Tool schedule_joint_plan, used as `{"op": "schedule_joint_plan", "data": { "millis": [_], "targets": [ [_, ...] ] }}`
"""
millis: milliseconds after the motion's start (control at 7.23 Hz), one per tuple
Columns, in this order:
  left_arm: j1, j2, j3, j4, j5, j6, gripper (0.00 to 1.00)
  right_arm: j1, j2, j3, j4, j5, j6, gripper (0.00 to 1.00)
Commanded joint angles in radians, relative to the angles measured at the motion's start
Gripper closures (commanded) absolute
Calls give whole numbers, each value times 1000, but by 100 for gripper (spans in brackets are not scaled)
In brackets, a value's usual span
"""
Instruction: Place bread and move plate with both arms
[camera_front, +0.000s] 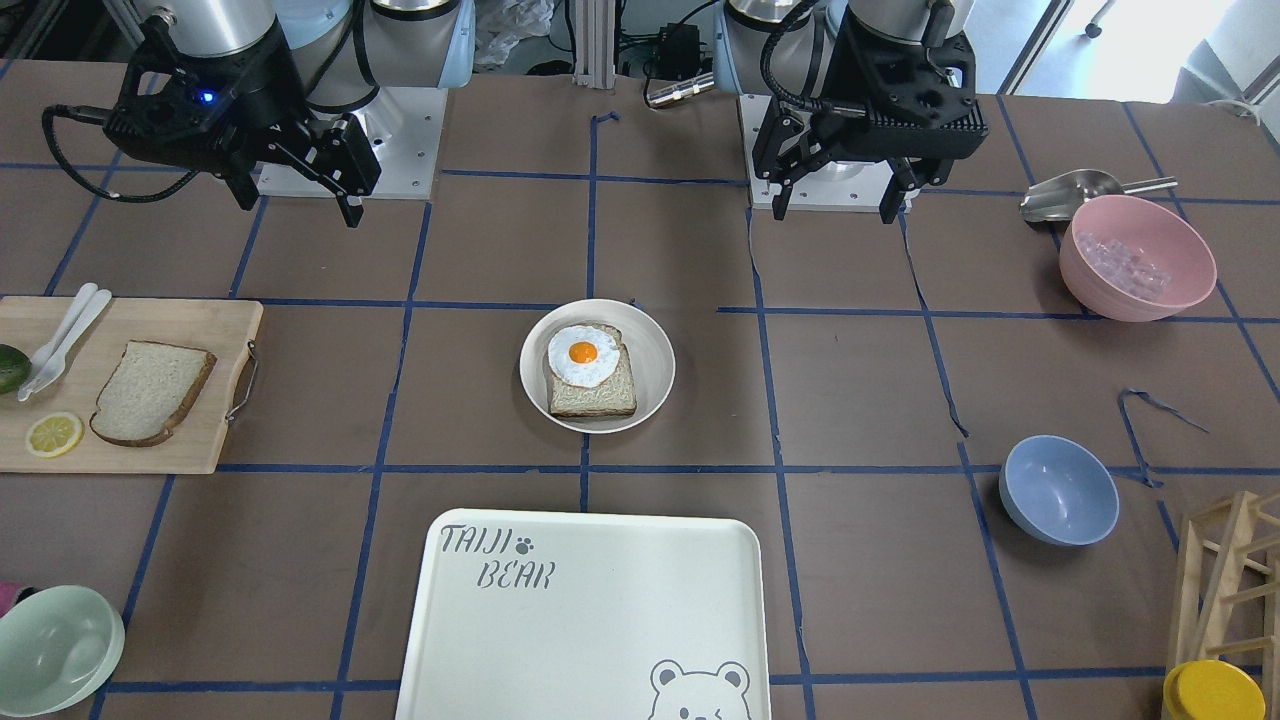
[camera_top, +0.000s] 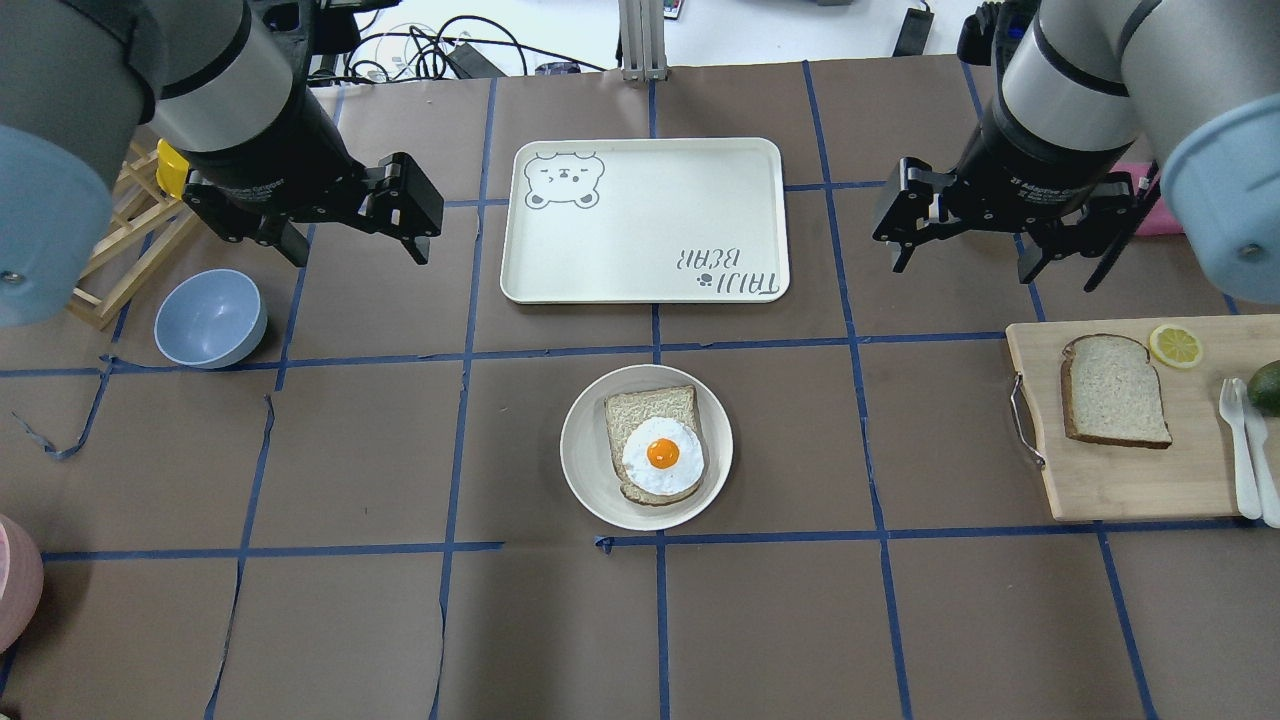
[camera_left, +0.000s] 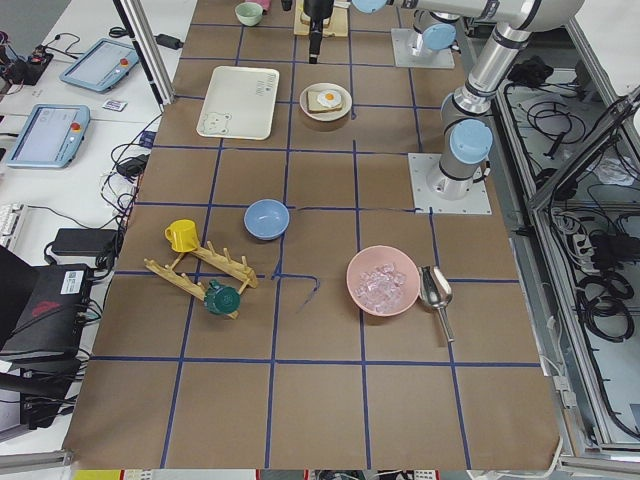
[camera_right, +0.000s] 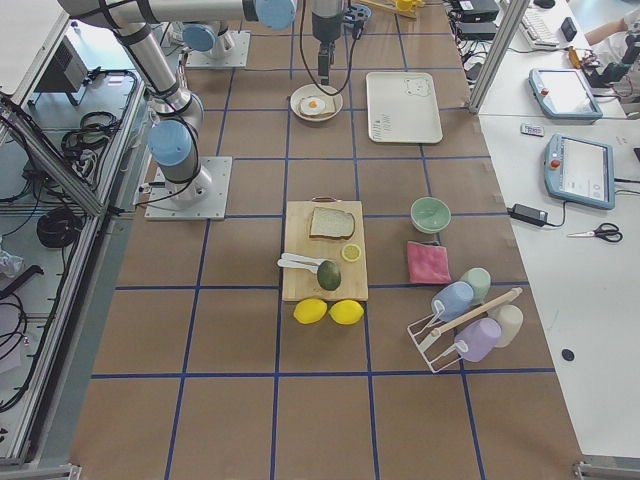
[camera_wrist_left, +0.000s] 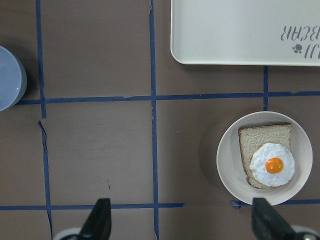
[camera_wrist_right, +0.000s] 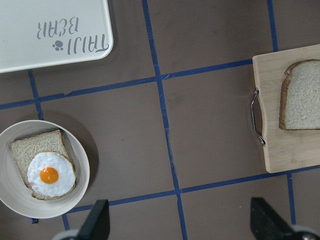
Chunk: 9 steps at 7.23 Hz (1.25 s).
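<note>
The plain bread slice (camera_top: 1115, 390) lies on a wooden cutting board (camera_top: 1130, 480) at the table's right; it also shows in the front view (camera_front: 150, 392) and the right wrist view (camera_wrist_right: 302, 95). The cream plate (camera_top: 590, 470) sits mid-table and holds a darker slice with a fried egg (camera_top: 662, 455); the plate also shows in the front view (camera_front: 650, 350). My left gripper (camera_top: 350, 245) is open and empty, high above the table, left of the plate. My right gripper (camera_top: 965, 265) is open and empty, high between the plate and the board.
The white TAIJI BEAR tray (camera_top: 645, 250) lies beyond the plate. A blue bowl (camera_top: 210, 318) and a wooden rack (camera_top: 130, 240) are at the left. A lemon slice (camera_top: 1175, 345), white cutlery (camera_top: 1245, 450) and an avocado (camera_top: 1265, 385) share the board. A pink bowl (camera_front: 1135, 257) and scoop (camera_front: 1075, 195) stand near the left arm's base.
</note>
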Motion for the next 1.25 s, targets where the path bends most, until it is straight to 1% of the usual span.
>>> {"op": "schedule_joint_plan", "data": {
  "millis": [0, 138, 415, 553, 830, 969, 1107],
  "targets": [
    [0, 0, 0, 1, 0, 0, 0, -8, 37, 0, -5, -7, -5, 0],
    [0, 0, 0, 1, 0, 0, 0, -20, 45, 0, -37, -30, -6, 0],
    [0, 0, 0, 0, 0, 0, 0, -94, 139, 22, -91, -78, -14, 0],
    [0, 0, 0, 1, 0, 0, 0, -138, 166, 29, -96, -81, -47, 0],
    [0, 0, 0, 1, 0, 0, 0, -221, 195, 89, -125, -80, -106, 0],
    [0, 2, 0, 0, 0, 0, 0, -258, 230, 119, -190, -81, -114, 0],
    [0, 2, 0, 0, 0, 0, 0, -296, 265, 147, -288, -84, -185, 1]
  ]
}}
